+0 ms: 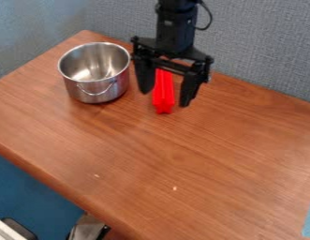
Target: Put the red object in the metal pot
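A reddish-brown wooden tabletop (144,159) with visible grain fills most of the view, its near edge running diagonally from the left side down to the lower right. Behind it stands a grey-blue wall (263,42). Below the edge lies a dark blue floor area (26,192), with a blurred black-and-white object (84,231) at the bottom

Reddish-brown wood-grain surface (183,159) takes up most of the shot, with a soft, even sheen and a couple of tiny pale specks near the front. Behind it there's a grey-blue textured wall (263,42). Below the front-left edge everything goes blue, with something dark and blurry down in the corner.
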Tool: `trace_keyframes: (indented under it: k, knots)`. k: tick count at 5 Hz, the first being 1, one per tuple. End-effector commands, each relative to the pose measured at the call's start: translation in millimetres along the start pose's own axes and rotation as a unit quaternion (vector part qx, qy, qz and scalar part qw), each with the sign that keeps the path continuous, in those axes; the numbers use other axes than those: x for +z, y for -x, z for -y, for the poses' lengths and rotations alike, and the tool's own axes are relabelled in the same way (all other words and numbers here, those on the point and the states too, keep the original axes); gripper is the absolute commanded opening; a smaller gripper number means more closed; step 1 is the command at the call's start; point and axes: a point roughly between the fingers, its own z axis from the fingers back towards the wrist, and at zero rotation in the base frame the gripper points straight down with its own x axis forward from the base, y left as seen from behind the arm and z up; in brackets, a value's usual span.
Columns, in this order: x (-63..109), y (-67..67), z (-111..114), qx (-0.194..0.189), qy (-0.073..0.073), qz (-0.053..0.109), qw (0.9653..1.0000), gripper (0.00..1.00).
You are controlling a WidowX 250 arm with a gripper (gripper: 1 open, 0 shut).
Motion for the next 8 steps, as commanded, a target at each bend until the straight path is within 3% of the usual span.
trace_keyframes:
  k: [1,2,3,5,8]
  knots:
    - [24.6,-22.8,10.8,0.021,0.011,0.029,0.9993,1.0]
    - [10.9,-45.5,-3.0,0.064,0.0,0.025,0.9977,1.0]
    - [-5.7,-67.0,-15.3,0.117,-0.012,0.022,0.9928,1.0]
    - [-29.3,-52.6,-50.9,0.156,0.001,0.027,0.9874,1.0]
    - [-1.4,-60.4,-40.2,0.179,-0.018,0.031,0.9832,1.0]
